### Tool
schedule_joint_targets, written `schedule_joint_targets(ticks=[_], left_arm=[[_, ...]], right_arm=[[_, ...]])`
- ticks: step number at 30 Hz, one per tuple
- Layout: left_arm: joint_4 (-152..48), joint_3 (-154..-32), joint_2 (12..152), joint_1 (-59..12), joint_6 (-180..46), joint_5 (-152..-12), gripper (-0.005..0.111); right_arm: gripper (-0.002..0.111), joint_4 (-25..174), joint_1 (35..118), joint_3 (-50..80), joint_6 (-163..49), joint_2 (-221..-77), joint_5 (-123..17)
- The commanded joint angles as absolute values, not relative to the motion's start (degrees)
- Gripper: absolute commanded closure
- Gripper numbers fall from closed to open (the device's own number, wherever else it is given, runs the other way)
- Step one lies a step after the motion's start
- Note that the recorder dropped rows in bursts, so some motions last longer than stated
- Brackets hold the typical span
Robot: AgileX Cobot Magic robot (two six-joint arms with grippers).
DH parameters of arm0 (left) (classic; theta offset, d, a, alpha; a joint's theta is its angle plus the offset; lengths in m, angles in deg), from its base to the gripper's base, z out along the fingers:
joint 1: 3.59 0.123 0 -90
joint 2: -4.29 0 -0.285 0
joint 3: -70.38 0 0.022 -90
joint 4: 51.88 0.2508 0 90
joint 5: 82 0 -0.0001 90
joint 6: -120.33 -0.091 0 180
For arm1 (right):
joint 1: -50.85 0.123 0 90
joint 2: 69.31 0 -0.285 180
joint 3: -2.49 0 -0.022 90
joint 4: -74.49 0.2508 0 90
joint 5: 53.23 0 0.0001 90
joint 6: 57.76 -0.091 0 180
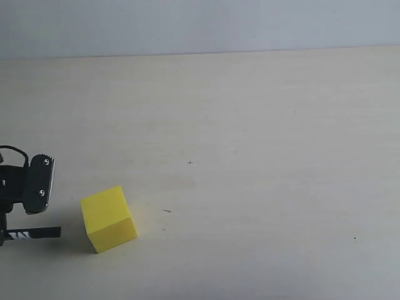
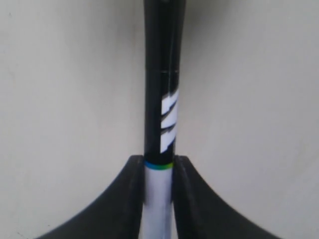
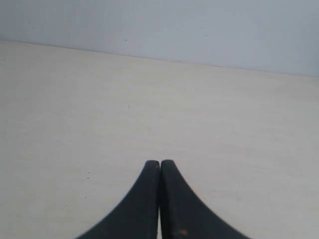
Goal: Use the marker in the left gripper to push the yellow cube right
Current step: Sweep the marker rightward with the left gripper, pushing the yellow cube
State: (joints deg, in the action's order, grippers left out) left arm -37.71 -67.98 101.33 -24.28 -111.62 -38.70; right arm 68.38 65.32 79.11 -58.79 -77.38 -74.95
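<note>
The yellow cube (image 1: 109,218) rests on the pale table at the lower left of the exterior view. At the far left edge my left gripper (image 1: 6,232) is shut on the marker (image 1: 34,233), which lies level and points its black end at the cube, with a small gap between tip and cube. In the left wrist view the jaws clamp the marker (image 2: 160,129) on its white barrel, and my left gripper (image 2: 159,167) shows no cube. My right gripper (image 3: 160,165) is shut with nothing in it, out of the exterior view.
The pale wooden table (image 1: 250,156) stretches to the right of the cube and ends at a grey wall (image 1: 200,25) at the back. A few tiny dark specks (image 1: 190,162) mark the surface.
</note>
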Motion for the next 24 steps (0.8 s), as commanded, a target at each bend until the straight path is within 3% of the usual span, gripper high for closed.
schedule_joint_targets(ticks=[1,8,11,18,24], left_arm=[[-38.13,-68.37,101.40,-24.17,-109.98,-38.94,0.107],[-52.42,-68.50,101.73,-28.26,-112.05,-50.80,0.107],[-50.32,-68.97,101.98,-31.64,-112.35,-50.00,0.107],[-40.84,-69.01,101.98,-31.41,-107.18,-44.05,0.107],[-43.57,-69.13,102.33,-32.07,-105.89,-47.52,0.107]], right_arm=[[0.108,68.29,65.05,79.26,-58.47,-77.10,-74.29],[0.108,68.29,65.05,79.26,-58.47,-77.10,-74.29],[0.108,68.39,65.05,79.26,-58.47,-77.10,-74.29],[0.108,68.39,65.05,79.26,-58.47,-77.10,-74.29],[0.108,68.39,65.05,79.26,-58.47,-77.10,-74.29]])
